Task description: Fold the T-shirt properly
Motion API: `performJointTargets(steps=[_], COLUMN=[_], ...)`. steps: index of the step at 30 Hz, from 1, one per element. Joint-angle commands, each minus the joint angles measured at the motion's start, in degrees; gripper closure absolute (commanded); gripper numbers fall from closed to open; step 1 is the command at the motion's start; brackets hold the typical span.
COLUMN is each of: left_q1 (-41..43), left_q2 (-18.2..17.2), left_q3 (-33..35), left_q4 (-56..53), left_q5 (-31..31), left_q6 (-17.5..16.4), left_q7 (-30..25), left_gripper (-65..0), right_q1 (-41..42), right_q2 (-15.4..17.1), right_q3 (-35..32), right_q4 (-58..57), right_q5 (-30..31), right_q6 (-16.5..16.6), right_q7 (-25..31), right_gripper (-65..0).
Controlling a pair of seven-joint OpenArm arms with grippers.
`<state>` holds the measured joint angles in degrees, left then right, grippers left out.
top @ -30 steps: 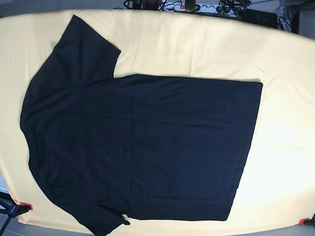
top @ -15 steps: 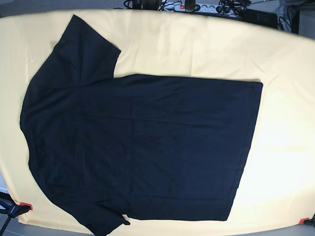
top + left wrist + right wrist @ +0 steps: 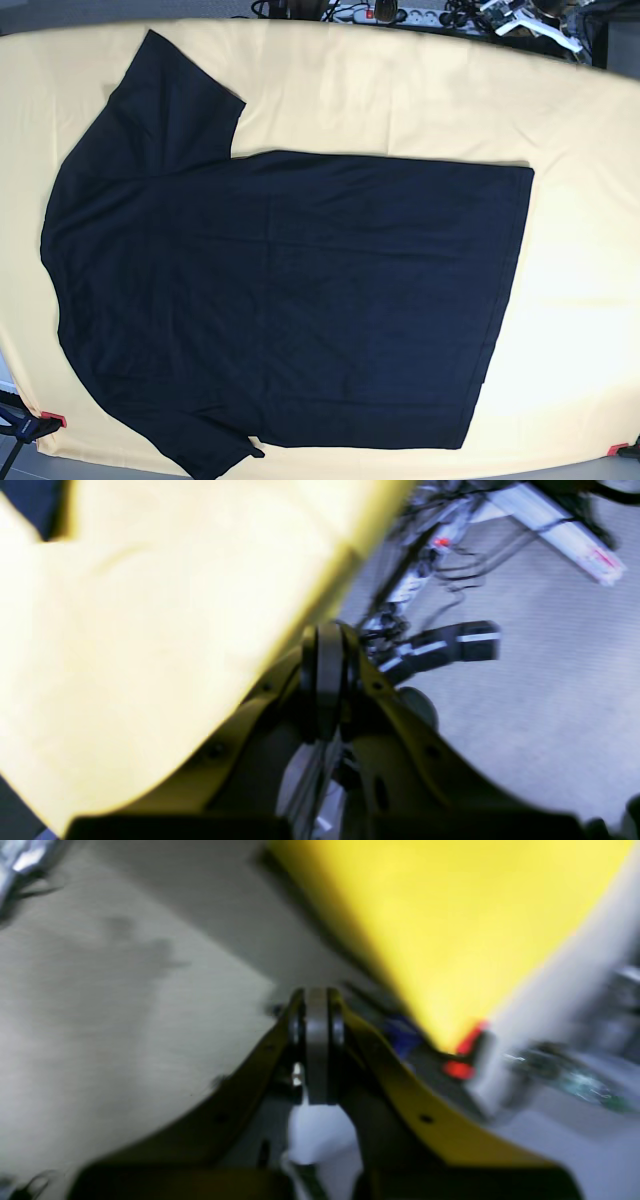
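Observation:
The black T-shirt (image 3: 290,290) lies flat and spread out on the pale yellow cloth (image 3: 400,90) in the base view. Its sleeves are at the left and its straight hem at the right. No neck label shows. My left gripper (image 3: 322,635) is shut and empty, held off the cloth's edge above the grey floor. A dark patch (image 3: 30,500) at the top left of that view may be the shirt. My right gripper (image 3: 316,995) is shut and empty, beside a corner of the yellow cloth (image 3: 450,915), away from the shirt.
Red clamps (image 3: 50,418) (image 3: 617,449) hold the cloth at the near corners; one also shows in the right wrist view (image 3: 462,1055). Power strips and cables (image 3: 400,14) lie behind the table. A pale grey machine part (image 3: 525,22) shows at the top right.
The shirt has not moved. A pale grey machine part has come into the base view at the top right, where a dark box showed before.

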<state>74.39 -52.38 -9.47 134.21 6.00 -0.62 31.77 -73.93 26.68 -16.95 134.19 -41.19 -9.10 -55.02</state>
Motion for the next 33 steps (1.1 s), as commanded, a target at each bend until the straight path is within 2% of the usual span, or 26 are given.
performJointTargets(steps=[1,3,5,9,11,14,18,20,22,24,26,29,30,33], left_q1=[0.6,0.6,0.6,0.6,-1.3,-7.1,-14.2,-17.4,-20.4,-23.2,-26.2,-31.3,-32.9,-37.9], left_q2=[-0.3,-0.2,-0.2,-0.2,-0.2,-0.6,-4.2,-6.8,-9.6,-12.2,-14.5,-16.8,-17.4,-19.2], left_q3=[-1.4,-4.0,-6.6,-11.1,-12.5,-12.9,-12.9,-12.9,-12.8,-12.5,-11.8,-9.6,-8.3,-2.8], left_q4=[0.8,0.8,0.8,0.8,0.8,0.8,-2.2,-5.4,-8.9,-12.5,-16.1,-20.6,-21.7,-24.7], left_q5=[0.2,0.2,0.2,0.2,0.2,0.2,-0.1,-0.1,-0.3,-0.5,-0.5,-0.4,-0.4,0.9], left_q6=[0.3,0.9,0.9,0.6,-0.5,-2.2,-5.6,-8.4,-13.0,-18.2,-22.2,-25.6,-26.1,-26.9], left_q7=[-0.7,-2.6,-3.8,-6.7,-6.8,-8.4,-13.4,-16.3,-20.3,-25.6,-31.2,-38.4,-39.6,-39.3], left_gripper=[0.0,0.0,0.0,0.0,0.0,0.0,0.0,0.0,0.0,-7.8,-18.8,-34.8,-37.5,-38.0], right_q1=[-1.1,-1.1,-1.1,-1.1,0.2,4.7,10.4,12.7,14.7,16.1,16.8,16.8,16.8,16.8], right_q2=[0.9,2.2,3.5,5.7,6.7,7.0,7.0,7.0,7.0,7.0,7.0,6.9,6.8,6.6], right_q3=[0.8,2.3,4.3,9.2,11.3,13.3,13.7,13.7,13.7,13.7,13.7,13.7,13.7,13.7], right_q4=[0.8,0.8,0.8,0.8,0.8,0.8,0.8,0.8,0.8,0.8,0.8,0.8,0.8,0.8], right_q5=[-2.7,-8.0,-10.9,-10.6,-7.1,0.5,8.2,10.5,12.7,14.9,16.2,16.4,16.4,16.4], right_q6=[-1.9,-5.5,-7.7,-8.1,-6.7,-2.1,2.6,3.1,3.5,3.8,3.8,3.8,3.8,3.8], right_q7=[0.5,1.2,1.7,4.3,7.2,11.9,15.9,16.7,16.7,16.9,17.0,17.6,17.6,17.5], right_gripper=[0.0,0.0,0.0,0.0,0.0,0.0,0.0,0.0,0.0,0.0,0.0,0.0,0.0,0.0])
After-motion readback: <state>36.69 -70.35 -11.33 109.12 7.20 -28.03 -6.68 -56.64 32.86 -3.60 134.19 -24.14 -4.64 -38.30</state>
